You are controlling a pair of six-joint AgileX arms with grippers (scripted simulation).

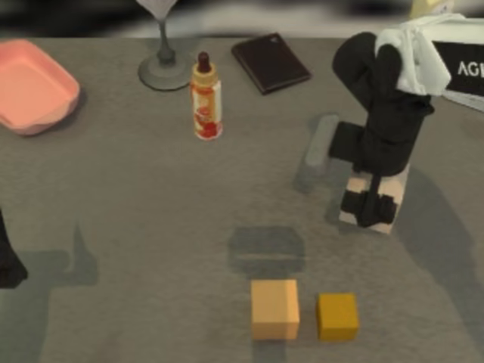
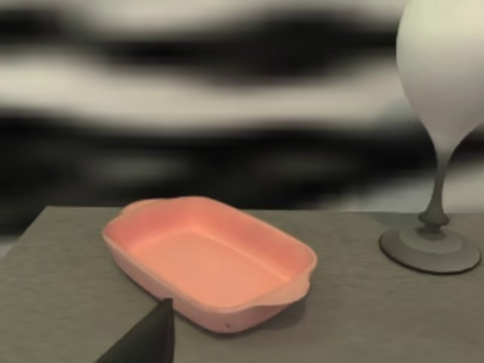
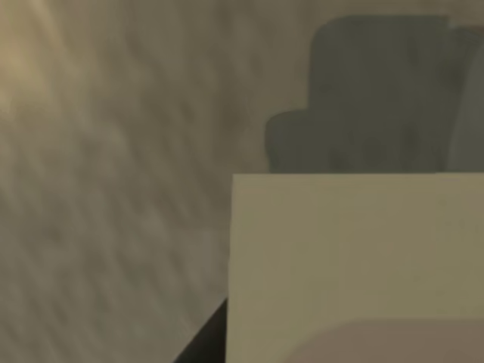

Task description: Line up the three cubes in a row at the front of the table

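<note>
Table (image 1: 136, 227) first: grey-brown top. The front edge already carries two cubes, the rest is mid-air or clutter.

Big cream cube (image 1: 393, 206) is in the right gripper (image 1: 370, 203), right of centre and back from the front row. The shadow on the table left of it suggests it's lifted, not resting. The right wrist view shows the cream face (image 3: 355, 249) close to the camera, with table and shadow beyond.

Jaws: the dark fingers straddle the cream cube and clamp opposite faces, spread as wide as the cube. Nothing else is touched.

Orange cube (image 1: 274, 308) sits at the front, slightly right of centre. The small mustard cube (image 1: 337, 316) is just to its right, with a narrow gap and front edges about level.

My read of the step: carry and place the cream cube into the row.
- Size order suggests a slot to the left of orange, so the path must go over or behind the pair. Keep it high so the cube's bottom clears the orange top.
- Square the cube to the table edge before descent; in the top view it looks slightly rotated.
- Match the front edge with orange and leave a similar gap.
- Lower until it's seated, then open. Dropping it risks a bounce into orange.

Left gripper (image 1: 9, 265) is parked at the table's left edge; I can't tell its jaw state. Its camera sees the pink tray (image 2: 299, 257) and a glass stem (image 2: 435, 219).

Bottle (image 1: 206, 98) and wallet (image 1: 270, 63) at the back are out of the path.
</note>
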